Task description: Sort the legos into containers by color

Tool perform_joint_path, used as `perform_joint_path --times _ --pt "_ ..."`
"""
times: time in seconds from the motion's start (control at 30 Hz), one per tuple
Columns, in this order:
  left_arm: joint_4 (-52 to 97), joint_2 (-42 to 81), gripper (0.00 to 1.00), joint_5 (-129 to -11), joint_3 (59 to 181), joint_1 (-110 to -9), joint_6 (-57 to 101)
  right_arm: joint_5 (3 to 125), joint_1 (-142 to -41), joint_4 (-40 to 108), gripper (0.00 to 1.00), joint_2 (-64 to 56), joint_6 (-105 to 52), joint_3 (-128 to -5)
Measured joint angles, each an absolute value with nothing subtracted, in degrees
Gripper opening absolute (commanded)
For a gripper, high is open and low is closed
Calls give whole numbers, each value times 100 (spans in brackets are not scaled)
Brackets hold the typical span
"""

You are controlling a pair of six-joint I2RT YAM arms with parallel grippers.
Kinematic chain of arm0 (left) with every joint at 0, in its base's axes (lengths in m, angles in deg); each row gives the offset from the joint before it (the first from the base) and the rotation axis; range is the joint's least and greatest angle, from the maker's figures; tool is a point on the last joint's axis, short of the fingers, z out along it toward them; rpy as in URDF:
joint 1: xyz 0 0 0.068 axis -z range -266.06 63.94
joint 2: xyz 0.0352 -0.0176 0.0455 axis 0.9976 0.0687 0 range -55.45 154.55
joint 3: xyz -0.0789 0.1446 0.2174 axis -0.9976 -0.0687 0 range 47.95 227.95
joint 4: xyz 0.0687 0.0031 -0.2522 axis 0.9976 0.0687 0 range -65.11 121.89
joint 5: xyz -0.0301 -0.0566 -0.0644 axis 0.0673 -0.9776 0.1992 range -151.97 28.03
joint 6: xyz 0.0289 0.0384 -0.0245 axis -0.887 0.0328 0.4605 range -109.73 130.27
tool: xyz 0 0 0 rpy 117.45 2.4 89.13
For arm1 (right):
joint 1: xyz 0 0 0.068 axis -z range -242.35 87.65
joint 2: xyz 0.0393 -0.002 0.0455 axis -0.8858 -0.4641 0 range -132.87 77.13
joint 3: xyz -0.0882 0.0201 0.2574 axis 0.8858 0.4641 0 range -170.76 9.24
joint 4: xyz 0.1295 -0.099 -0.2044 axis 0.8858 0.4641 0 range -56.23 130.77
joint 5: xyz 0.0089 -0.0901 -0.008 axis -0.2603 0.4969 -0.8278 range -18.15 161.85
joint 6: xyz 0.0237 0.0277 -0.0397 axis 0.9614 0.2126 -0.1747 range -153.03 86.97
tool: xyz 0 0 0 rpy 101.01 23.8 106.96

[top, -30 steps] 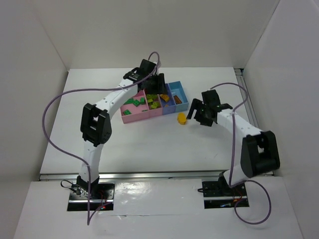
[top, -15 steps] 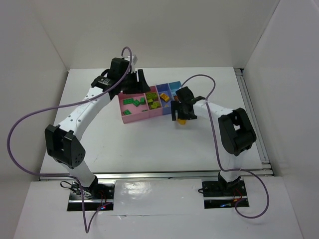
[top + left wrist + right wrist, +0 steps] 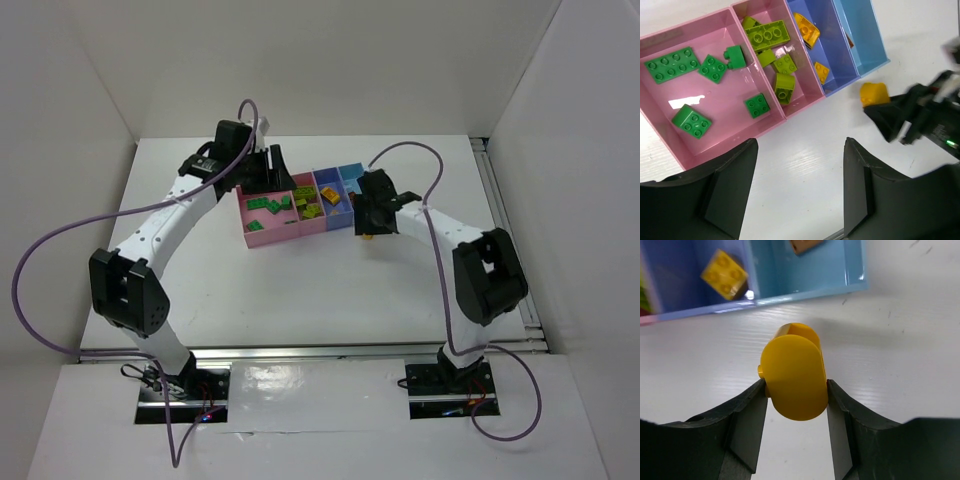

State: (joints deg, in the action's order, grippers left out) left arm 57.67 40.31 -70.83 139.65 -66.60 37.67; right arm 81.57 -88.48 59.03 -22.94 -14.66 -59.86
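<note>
From my end: white counter (image 3: 300, 290), matte, w/ faint scuff marks (image 3: 888, 314) close up. White panels box it in: back wall (image 3: 330, 60), left wall (image 3: 50, 200), right wall (image 3: 580, 150). Metal rail (image 3: 320, 352) along near edge, side rail (image 3: 508, 235) on rt. Light even, shadows soft.

Bright, even white light, with soft shadows on the white table (image 3: 300, 290). A glare patch lies on the floor of the wide pink plastic bin (image 3: 720, 117). In the left wrist view, the right arm's black jaws on the orange-yellow plastic brick (image 3: 874, 94) are blurred.

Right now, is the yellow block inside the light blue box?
No, the yellow block is outside the light blue box, pinched between the fingers of the right gripper.
</note>
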Motion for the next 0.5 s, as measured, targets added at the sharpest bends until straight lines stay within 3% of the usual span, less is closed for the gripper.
perform_joint_path --times 0.23,0.5 --pt "5786 3859 71 -7238 13923 -6968 3767 8021 -8951 5772 35 -1369 -1398 -6181" --pt "6049 3793 72 -7398 13893 -7099 3795 7755 -8986 5651 40 -2978 -1291 -7962"
